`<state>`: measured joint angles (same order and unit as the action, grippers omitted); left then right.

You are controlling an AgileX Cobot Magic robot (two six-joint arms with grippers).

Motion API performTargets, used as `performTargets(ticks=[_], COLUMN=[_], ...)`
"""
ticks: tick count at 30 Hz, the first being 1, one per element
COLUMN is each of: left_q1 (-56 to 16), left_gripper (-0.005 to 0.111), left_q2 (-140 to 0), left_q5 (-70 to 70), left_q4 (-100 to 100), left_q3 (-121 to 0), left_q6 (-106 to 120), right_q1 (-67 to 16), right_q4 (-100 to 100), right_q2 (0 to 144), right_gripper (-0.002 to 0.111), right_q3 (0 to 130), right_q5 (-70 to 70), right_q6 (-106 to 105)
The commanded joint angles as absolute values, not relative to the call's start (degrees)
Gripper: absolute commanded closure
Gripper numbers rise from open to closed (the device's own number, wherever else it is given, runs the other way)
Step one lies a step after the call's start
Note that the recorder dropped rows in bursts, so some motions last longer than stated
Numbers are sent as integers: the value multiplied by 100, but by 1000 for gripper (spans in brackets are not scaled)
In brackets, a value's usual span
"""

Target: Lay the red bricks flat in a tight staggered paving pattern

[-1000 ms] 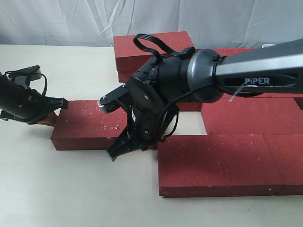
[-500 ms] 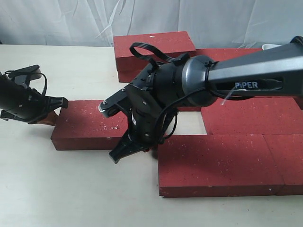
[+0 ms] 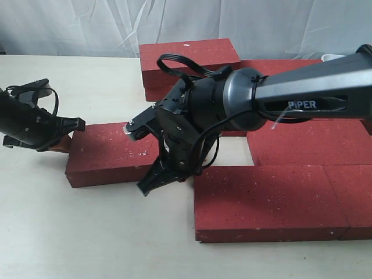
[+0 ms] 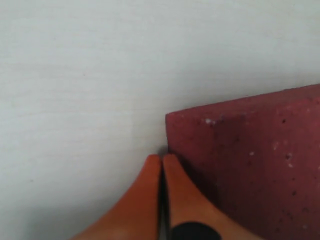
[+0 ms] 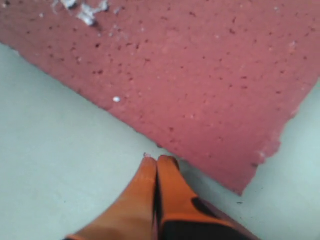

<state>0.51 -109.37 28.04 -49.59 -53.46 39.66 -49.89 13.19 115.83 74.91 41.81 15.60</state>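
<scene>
The loose brick (image 3: 110, 152) lies flat on the worktop (image 3: 87, 232), just apart from the laid paving (image 3: 279, 200). The left gripper (image 4: 161, 159), jaws clenched empty, touches its far end. The right gripper (image 5: 157, 160), likewise clenched, sits against its long side. Uneven shoving could skew it.

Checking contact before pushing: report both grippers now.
Left gripper: shut, empty, tips at the loose brick's corner.
Right gripper: shut, empty, tips at that brick's long edge.
</scene>
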Motion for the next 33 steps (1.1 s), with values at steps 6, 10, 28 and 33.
performTargets(ticks=[6,10,28,33], left_q1=[44,44,44,44], left_gripper=[107,107,107,107], left_q2=[-10968,-10968,-10968,-10968], left_q5=[2794,2764,2769,2958], left_q4=[-5310,-5297,-4745,-4714], left_q3=[-5373,-5373,-5373,-5373], left_q6=[4277,4277,4241,4220], right_q1=[-5073,-5161,-3458,-3265], right_q4=[547,345,309,291], right_q2=[11570,11537,10387,10692], right_gripper=[109,109,109,109], right_q3=[7515,7515,7513,7513], right_q5=[4185,4185,4255,3988], right_q6=[1158,986,1225,1225])
